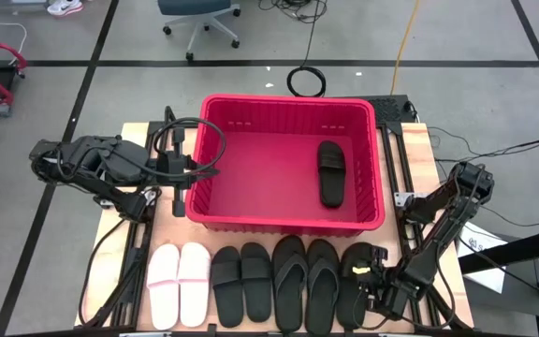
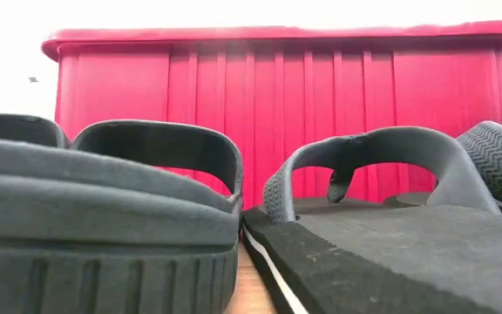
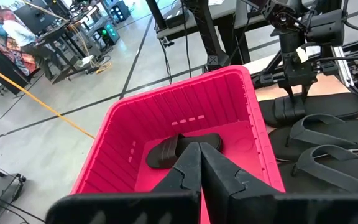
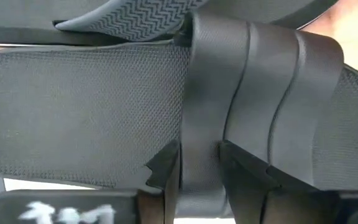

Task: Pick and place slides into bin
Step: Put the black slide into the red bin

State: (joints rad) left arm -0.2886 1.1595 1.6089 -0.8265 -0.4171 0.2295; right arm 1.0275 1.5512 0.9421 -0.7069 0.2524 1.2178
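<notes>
Grey tiled floor is surrounding a wooden table [image 1: 137,136], with an office chair [image 1: 197,19] at 12 o'clock and cables trailing across the tiles.

Red bin [image 1: 211,154] is sitting at table centre. One black wide-strap slide [image 1: 330,172] is lying inside it, toward the bin's 3 o'clock wall, toe pointing to 12.

Seven slides are lining the table's 6 o'clock edge: pale pink pair [image 1: 178,285] toward 7 o'clock, black wide-strap pair [image 1: 241,284] next, black thong flip-flop pair [image 1: 305,281] after that, and a lone black wide-strap slide [image 1: 351,301] toward 5 o'clock. Neighbours are lying just beside each other, some touching.

Right gripper [image 4: 199,163] is sitting on that lone slide at 5 o'clock; in the right wrist view its fingers [image 4: 166,165] are straddling the slide's strap. Slide is on the table or very near it; cannot tell if it is lifted.

Left gripper [image 3: 200,163] is hanging at the bin's 9 o'clock rim, fingers pressed together with nothing between them, pointing across the bin toward 3.

Low view is showing slide straps and soles up close and the bin's ribbed wall [image 2: 321,113] behind.
</notes>
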